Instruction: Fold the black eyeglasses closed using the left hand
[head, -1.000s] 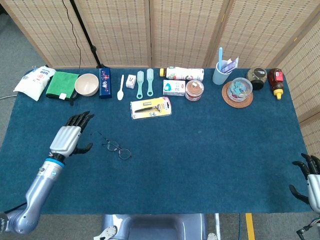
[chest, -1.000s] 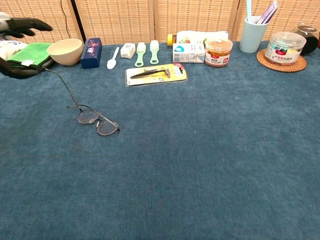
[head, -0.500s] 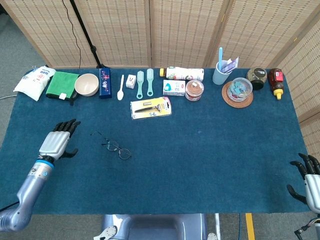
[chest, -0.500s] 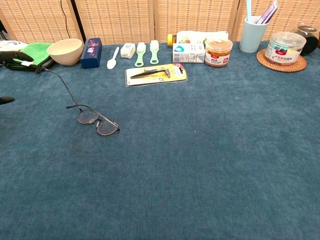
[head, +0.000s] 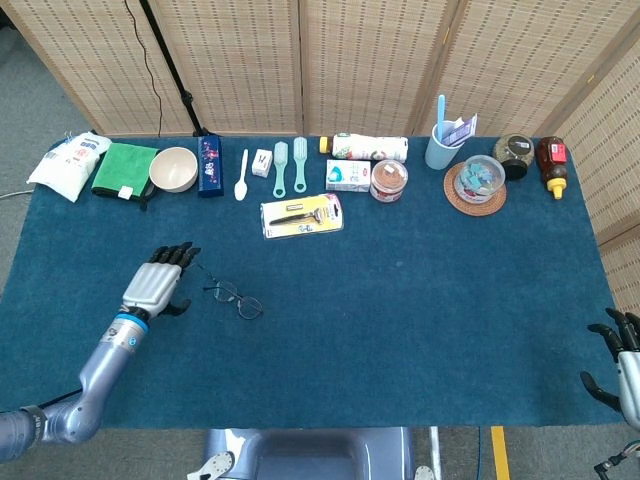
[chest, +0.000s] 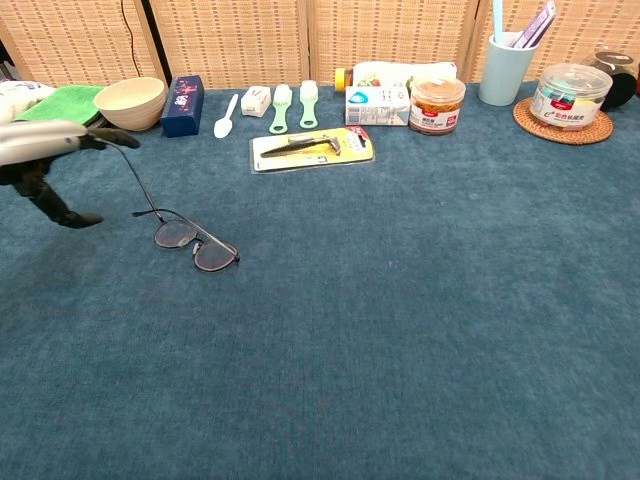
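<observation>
The black eyeglasses (head: 233, 296) (chest: 194, 243) lie unfolded on the blue tablecloth, lenses down and one thin temple arm reaching back toward the bowl. My left hand (head: 160, 279) (chest: 52, 160) hovers just left of them, fingers spread and holding nothing, its fingertips close to the temple arm; I cannot tell if they touch. My right hand (head: 625, 370) hovers at the table's front right corner with its fingers apart and empty; the chest view does not show it.
Along the back edge stand a white bag (head: 68, 160), a green cloth (head: 125, 168), a beige bowl (head: 174, 169), a blue box (head: 209, 164), a spoon (head: 241, 174), brushes (head: 290, 166), a razor pack (head: 301, 215), jars (head: 388, 181) and a cup (head: 440, 147).
My left hand drew back to the left half a second ago and has now come right again, close beside the eyeglasses. The eyeglasses have not moved. The right hand stays put.
</observation>
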